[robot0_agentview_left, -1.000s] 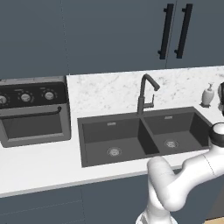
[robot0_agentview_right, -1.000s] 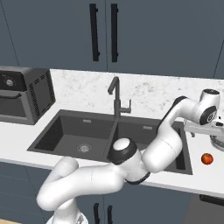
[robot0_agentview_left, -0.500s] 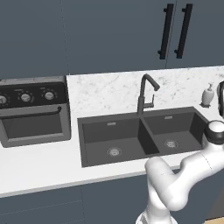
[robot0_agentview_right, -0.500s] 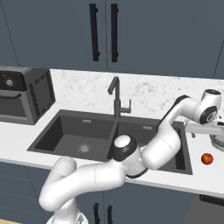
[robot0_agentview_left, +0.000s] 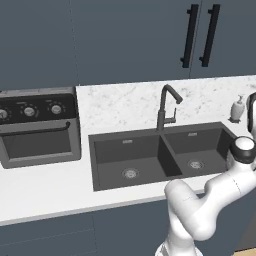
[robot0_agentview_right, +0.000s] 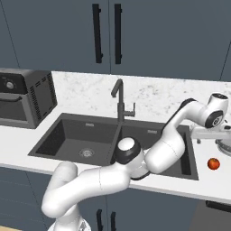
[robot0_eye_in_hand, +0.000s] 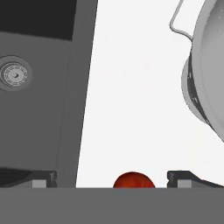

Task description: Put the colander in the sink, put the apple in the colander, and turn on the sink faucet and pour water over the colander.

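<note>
The gripper (robot0_eye_in_hand: 112, 179) hangs over the white counter (robot0_eye_in_hand: 131, 109) just right of the sink (robot0_agentview_right: 72, 140), jaws wide apart and holding nothing. The apple (robot0_agentview_right: 214, 164) lies on the counter right of the sink, between the fingertips in the hand view. The colander (robot0_eye_in_hand: 208, 70) stands on the counter beyond the apple, apart from it. The faucet (robot0_agentview_right: 120, 101) rises behind the sink's divider.

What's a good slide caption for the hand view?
Open gripper above the white counter, apple between its fingertips, colander at right, sink at left.
</note>
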Tool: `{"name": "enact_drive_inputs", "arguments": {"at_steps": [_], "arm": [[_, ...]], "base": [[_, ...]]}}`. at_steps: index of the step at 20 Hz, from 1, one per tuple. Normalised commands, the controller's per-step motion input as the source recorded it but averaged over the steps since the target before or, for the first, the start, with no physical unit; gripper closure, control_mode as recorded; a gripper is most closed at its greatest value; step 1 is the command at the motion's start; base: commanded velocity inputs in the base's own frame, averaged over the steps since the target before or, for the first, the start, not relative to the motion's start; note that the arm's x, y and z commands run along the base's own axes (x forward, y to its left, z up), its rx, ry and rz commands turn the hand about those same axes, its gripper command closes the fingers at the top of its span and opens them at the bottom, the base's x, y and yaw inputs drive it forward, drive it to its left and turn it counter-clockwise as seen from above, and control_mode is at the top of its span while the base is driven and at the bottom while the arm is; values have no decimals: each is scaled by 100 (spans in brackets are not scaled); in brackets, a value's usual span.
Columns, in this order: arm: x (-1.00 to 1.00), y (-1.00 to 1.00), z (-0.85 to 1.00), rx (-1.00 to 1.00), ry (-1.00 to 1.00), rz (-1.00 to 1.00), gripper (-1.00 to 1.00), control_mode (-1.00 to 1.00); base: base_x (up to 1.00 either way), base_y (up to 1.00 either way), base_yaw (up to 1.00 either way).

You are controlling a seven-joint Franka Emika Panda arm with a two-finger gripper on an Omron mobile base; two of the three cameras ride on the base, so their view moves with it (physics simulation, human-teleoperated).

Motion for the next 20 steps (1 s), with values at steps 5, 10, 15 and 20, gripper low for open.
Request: {"name": "enact_drive_inputs", "arguments": {"at_steps": [5, 10, 15, 20], "arm": [[6, 0, -14, -4, -9, 9, -100, -100], [0, 0, 0, -10, -11, 2, -100, -100], [11, 0, 0, -14, -3, 0, -100, -100], [27, 0, -6, -13, 0, 0, -100, -100]], "base": [[0, 0, 0], [0, 0, 0], [0, 0, 0], [0, 0, 0]]}}
